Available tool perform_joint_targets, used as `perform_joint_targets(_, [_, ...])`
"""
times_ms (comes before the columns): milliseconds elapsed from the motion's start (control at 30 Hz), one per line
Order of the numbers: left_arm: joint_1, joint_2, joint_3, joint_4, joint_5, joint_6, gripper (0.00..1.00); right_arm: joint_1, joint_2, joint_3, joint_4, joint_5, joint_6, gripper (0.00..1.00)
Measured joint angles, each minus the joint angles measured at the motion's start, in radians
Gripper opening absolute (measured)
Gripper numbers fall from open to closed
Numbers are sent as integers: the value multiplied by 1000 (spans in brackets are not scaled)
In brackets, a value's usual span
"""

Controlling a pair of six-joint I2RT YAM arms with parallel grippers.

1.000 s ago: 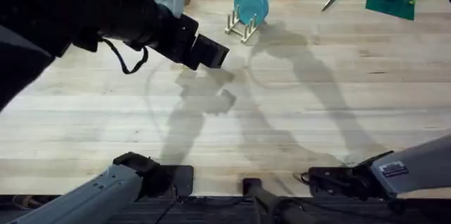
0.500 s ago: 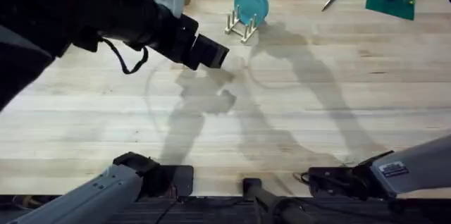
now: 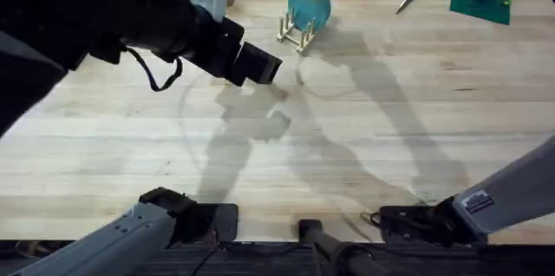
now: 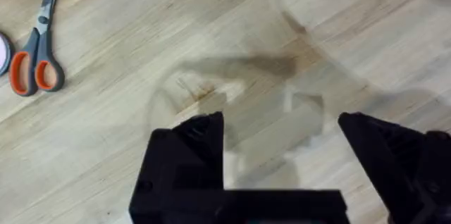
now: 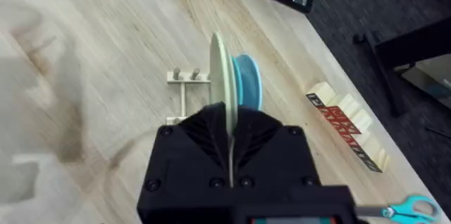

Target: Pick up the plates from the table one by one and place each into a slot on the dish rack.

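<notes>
Over the light wood counter [image 3: 364,137]: right end effector [image 5: 230,122] clamped on cream plate [image 5: 220,76] beside blue plate [image 5: 248,86] in dish rack [image 3: 297,33]; left end effector [image 4: 282,139] apart, empty.

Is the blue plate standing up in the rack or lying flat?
Standing up. The blue plate sits on edge between the dish rack's pegs, behind the cream plate.

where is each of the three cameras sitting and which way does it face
overhead: above the arm bases, looking down and forward over the table; left arm looms dark, dish rack far off.
left wrist: on the left arm, facing down at bare wood and scissors; open left gripper at the edge.
right wrist: on the right arm, facing the rack; right gripper holds the cream plate edge-on.
shared: overhead and right wrist both show the blue plate in the rack.
</notes>
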Motion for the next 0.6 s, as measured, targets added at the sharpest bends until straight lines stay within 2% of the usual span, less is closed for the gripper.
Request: perform_joint_targets(600, [0, 0, 0, 0, 0, 0, 994, 0, 113, 0, 20, 0, 5, 29])
